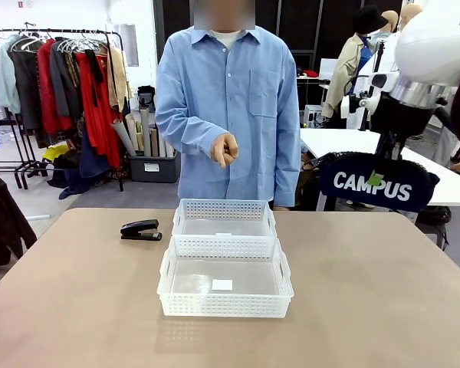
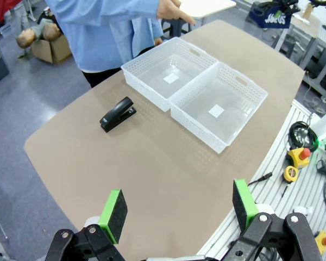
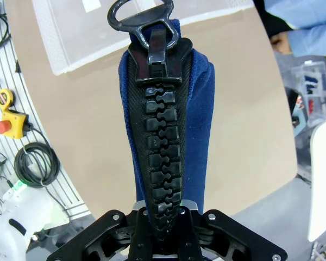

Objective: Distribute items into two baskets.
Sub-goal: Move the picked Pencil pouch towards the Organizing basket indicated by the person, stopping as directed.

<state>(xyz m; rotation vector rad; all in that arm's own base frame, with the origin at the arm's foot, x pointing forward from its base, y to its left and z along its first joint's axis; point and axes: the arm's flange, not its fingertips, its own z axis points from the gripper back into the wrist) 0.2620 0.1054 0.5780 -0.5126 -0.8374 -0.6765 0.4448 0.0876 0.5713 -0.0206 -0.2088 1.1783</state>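
My right gripper (image 1: 377, 181) is shut on the top of a navy blue pouch (image 1: 377, 182) with white "CAMPUS" lettering, held in the air well above the table's right side. In the right wrist view the pouch (image 3: 198, 109) hangs between my fingers with its black zipper facing the camera. A small black stapler (image 1: 141, 229) lies on the table left of the far basket (image 1: 224, 218). The near, slightly larger basket (image 1: 225, 278) touches it; both baskets hold only a white label. My left gripper (image 2: 178, 206) is open, high above the table's near-left edge, far from the stapler (image 2: 117, 114).
A person in a blue shirt stands at the far side, one hand (image 1: 225, 149) raised above the far basket. A clothes rack (image 1: 61, 77) and another table (image 1: 368, 142) stand behind. Cables and emergency-stop buttons (image 2: 301, 157) lie on the robot's base.
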